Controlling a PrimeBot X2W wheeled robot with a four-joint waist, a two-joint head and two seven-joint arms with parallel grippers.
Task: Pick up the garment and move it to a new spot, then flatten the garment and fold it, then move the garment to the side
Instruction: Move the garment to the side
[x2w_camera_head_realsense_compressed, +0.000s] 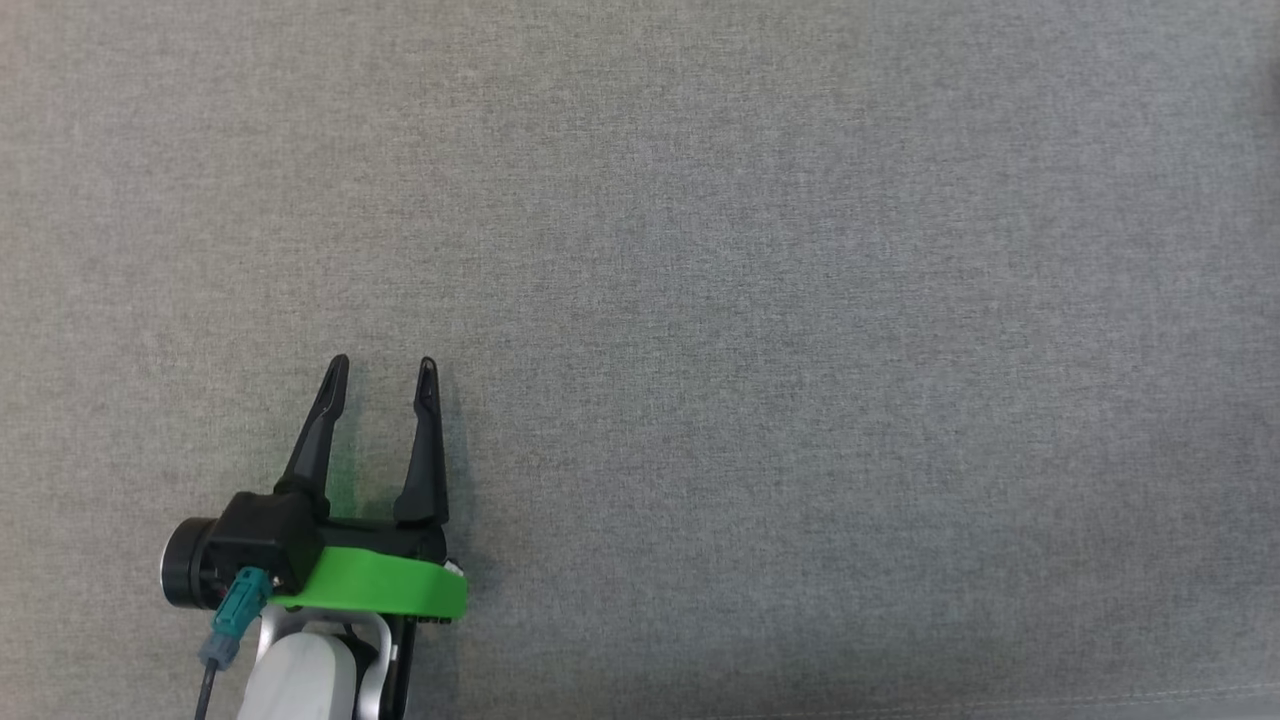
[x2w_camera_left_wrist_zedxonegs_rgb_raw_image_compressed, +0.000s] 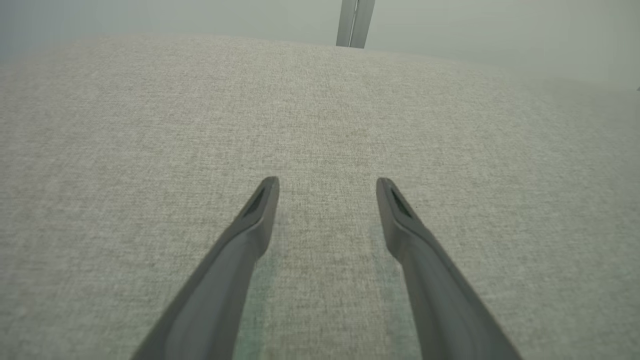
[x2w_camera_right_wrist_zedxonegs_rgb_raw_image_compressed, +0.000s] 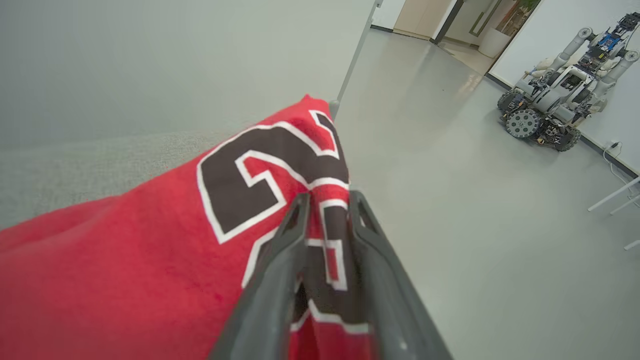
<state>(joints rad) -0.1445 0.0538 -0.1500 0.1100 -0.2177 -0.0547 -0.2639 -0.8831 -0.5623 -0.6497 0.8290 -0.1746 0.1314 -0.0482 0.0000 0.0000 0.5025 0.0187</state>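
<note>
Pointing up the head view from its lower left, the left hand (x2w_camera_head_realsense_compressed: 384, 362) stands released: its two long dark fingers (x2w_camera_head_realsense_compressed: 318, 440) are spread wide with nothing between them. Under them is the grey woven surface of the bench (x2w_camera_head_realsense_compressed: 800, 300). A bright green collar (x2w_camera_head_realsense_compressed: 390, 588) sits at the base of the fingers, and a teal plug (x2w_camera_head_realsense_compressed: 238, 603) with a dark cable hangs from the black housing beside it. In the left wrist view the same two fingers reach out over bare grey cloth, and a pale upright post (x2w_camera_left_wrist_zedxonegs_rgb_raw_image_compressed: 354, 22) stands past the bench's far edge.

The task's garment, a red jersey (x2w_camera_right_wrist_zedxonegs_rgb_raw_image_compressed: 125, 260) with a large dark number outlined in white, shows in the right wrist view. It covers the lower left of that view, with bare grey bench beyond it on the left. Its printed edge runs between the fingers of the right hand (x2w_camera_right_wrist_zedxonegs_rgb_raw_image_compressed: 330, 196). Those fingers stand a narrow way apart with red and dark cloth in the gap. Whether they pinch the jersey or only straddle it cannot be told. To the right of the jersey lies a pale glossy floor (x2w_camera_right_wrist_zedxonegs_rgb_raw_image_compressed: 450, 210). On it, well apart from the bench, sits another wheeled robot (x2w_camera_right_wrist_zedxonegs_rgb_raw_image_compressed: 560, 110) near a white wall, with a doorway (x2w_camera_right_wrist_zedxonegs_rgb_raw_image_compressed: 425, 15) at the top of the view.
</note>
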